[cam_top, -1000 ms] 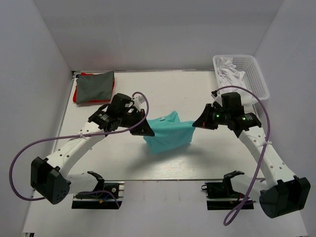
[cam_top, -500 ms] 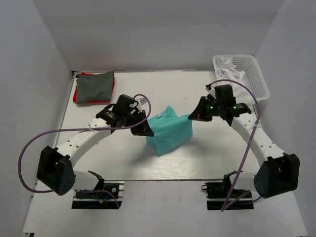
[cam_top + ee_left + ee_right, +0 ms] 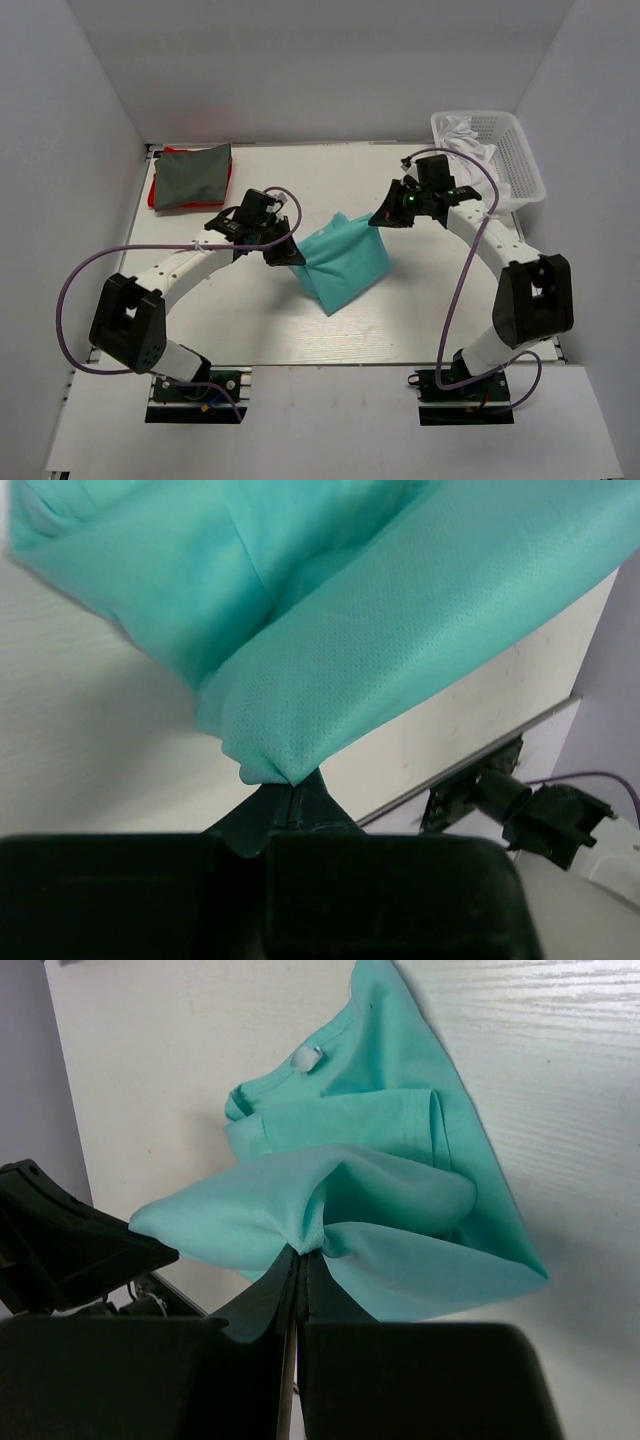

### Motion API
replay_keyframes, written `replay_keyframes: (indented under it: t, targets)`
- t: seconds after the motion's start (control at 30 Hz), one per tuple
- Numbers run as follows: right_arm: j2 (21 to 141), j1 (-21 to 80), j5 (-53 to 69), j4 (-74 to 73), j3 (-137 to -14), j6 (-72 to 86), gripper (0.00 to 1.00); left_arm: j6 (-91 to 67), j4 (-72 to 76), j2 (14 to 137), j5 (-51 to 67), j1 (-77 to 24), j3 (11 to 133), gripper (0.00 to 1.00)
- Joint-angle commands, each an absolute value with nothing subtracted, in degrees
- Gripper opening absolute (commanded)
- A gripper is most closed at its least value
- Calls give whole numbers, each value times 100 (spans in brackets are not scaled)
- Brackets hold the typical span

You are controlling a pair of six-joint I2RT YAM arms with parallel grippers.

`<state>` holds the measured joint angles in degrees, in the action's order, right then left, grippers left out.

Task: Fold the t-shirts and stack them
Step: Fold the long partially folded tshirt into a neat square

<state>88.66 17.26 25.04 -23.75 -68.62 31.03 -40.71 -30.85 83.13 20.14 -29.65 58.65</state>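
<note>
Far left corner of the table [image 3: 330,335]: dark grey t-shirt [image 3: 192,176] lay folded on top of the red t-shirt [image 3: 153,196], only a red edge showing. That stack looked done.

Left gripper [image 3: 289,256] was clenched on a pinched corner of the mint-teal t-shirt [image 3: 345,262]. The left wrist view showed just a small tuck of cloth between the fingertips. Thin bite, so a tug or fast swing could likely pull it free and drop that side.

The mint-teal t-shirt sat mid-table, strung between the two grippers, its near part sagging toward or onto the table; contact was hard to confirm. It was bunched and already doubled over, not flat.

Right gripper [image 3: 381,219] was also clamped on the shirt, on a gathered fold. The right wrist view showed several layers puckered at the tips, with the collar and its label lying beyond on the table.

Risks, as a judgement:
- The arms pulling apart unevenly could skew the fold.
- The puckered layers could set as creases when laid down.
- One arm releasing before the other could let the cloth collapse in a heap.

White basket [image 3: 522,158] sat at the far right, just beyond the right arm. A wide swing could clip it.
</note>
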Motion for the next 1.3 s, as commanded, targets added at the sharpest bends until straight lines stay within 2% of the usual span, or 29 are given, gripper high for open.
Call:
replay_keyframes:
  t: [0.0,0.37,0.53,0.57,0.6,0.63,0.67,0.7,0.73,0.77,0.97,1.13,1.27]
  targets:
    - [9087,1705,2382,-2110,-7224,3006,0,-4219,-2857,8288,1671,-2760,5836,0]
    - [10010,1775,2566,-1609,-7593,2910,0,-4395,-2716,8683,1407,-2408,5783,0]
    - [10327,1889,2689,-793,-7515,2769,0,-4578,-2137,8807,1187,-2232,5582,0]
    - [10440,1890,2898,-608,-7558,2751,2,-4579,-1910,8807,1126,-2180,5503,4]
    - [10598,1924,2961,-537,-7654,2664,5,-4649,-1794,8807,1125,-2127,5502,15]
    - [10704,1942,3014,-501,-7734,2620,23,-4649,-1697,8807,1125,-2127,5441,32]
    - [10896,1960,3119,-536,-8022,2602,37,-4649,-1644,8807,986,-2127,5440,91]
    - [11081,1969,3129,-588,-8129,2523,49,-4649,-1644,8859,984,-2066,5501,100]
    - [11248,1977,3172,-745,-8234,2488,84,-4597,-1644,8859,880,-2065,5580,100]
    - [11311,1951,3208,-851,-8557,2487,90,-4597,-1791,8859,714,-2065,5581,100]
    - [11119,1995,3208,-1178,-8746,2259,90,-4246,-2021,8912,930,-2074,5889,100]
    - [10328,1995,2708,-1327,-8052,2171,90,-4008,-2021,8728,1634,-2302,5941,100]
    - [9871,1995,2820,-1135,-7682,2206,90,-3781,-2083,8227,1371,-2416,6151,100]
